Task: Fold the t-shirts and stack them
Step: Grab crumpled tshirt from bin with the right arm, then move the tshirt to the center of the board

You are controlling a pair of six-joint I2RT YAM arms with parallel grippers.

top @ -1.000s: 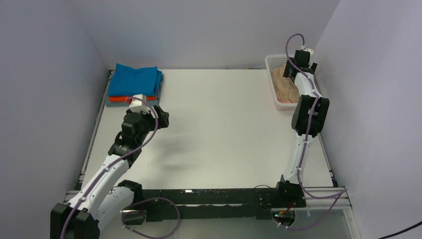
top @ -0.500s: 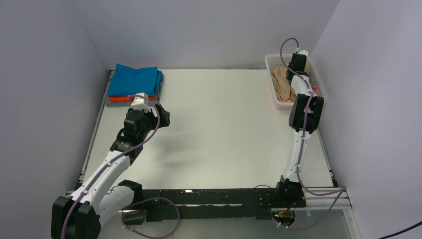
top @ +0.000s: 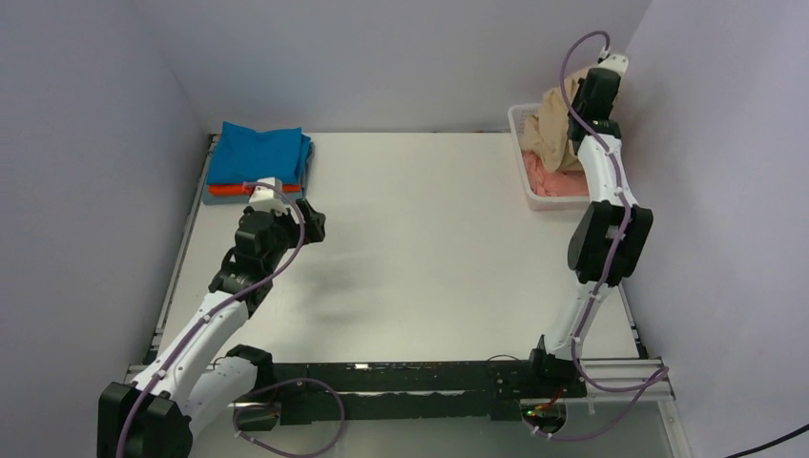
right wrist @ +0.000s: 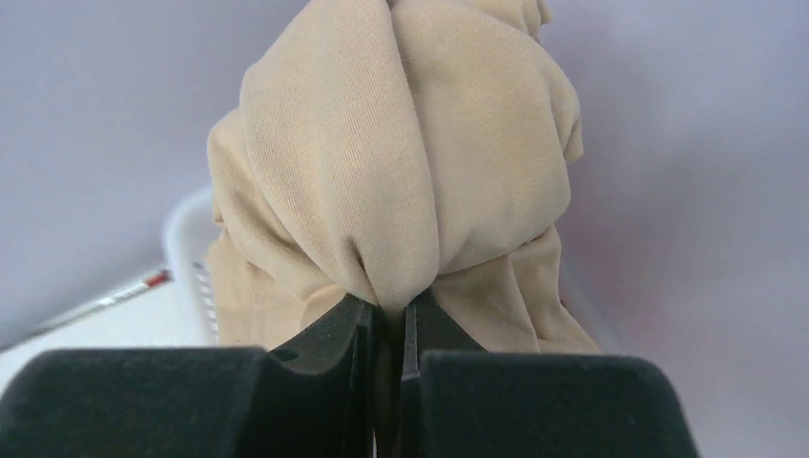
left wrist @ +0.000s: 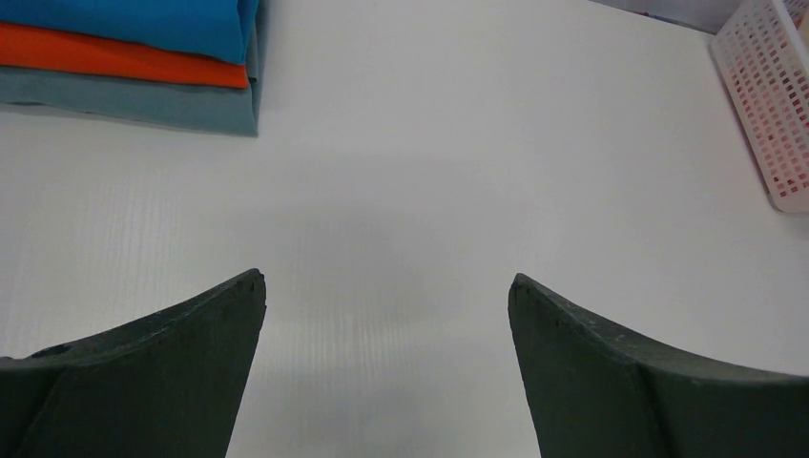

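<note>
A tan-beige t-shirt [top: 556,129] hangs bunched above the white basket [top: 522,174] at the back right, with my right gripper [top: 578,107] shut on a pinch of it. Up close the tan cloth [right wrist: 401,181] bulges out just past the pinched jaws of that gripper [right wrist: 389,307]. A salmon pink t-shirt [top: 555,179] lies in the basket below. At the back left sits a folded stack: bright blue t-shirt [top: 258,153] on top, orange-red [top: 227,190] under it, grey [left wrist: 134,103] at the bottom. My left gripper [top: 307,227] hovers open over bare table just in front of the stack, its fingers [left wrist: 191,363] wide apart.
Grey walls close in the table on the left, back and right. The basket's mesh side [left wrist: 763,95] shows at the right of the left wrist view. The right arm stretches high along the right wall.
My right gripper shut on the tan-beige t-shirt in the basket and lifted it up. The left arm barely moved.
</note>
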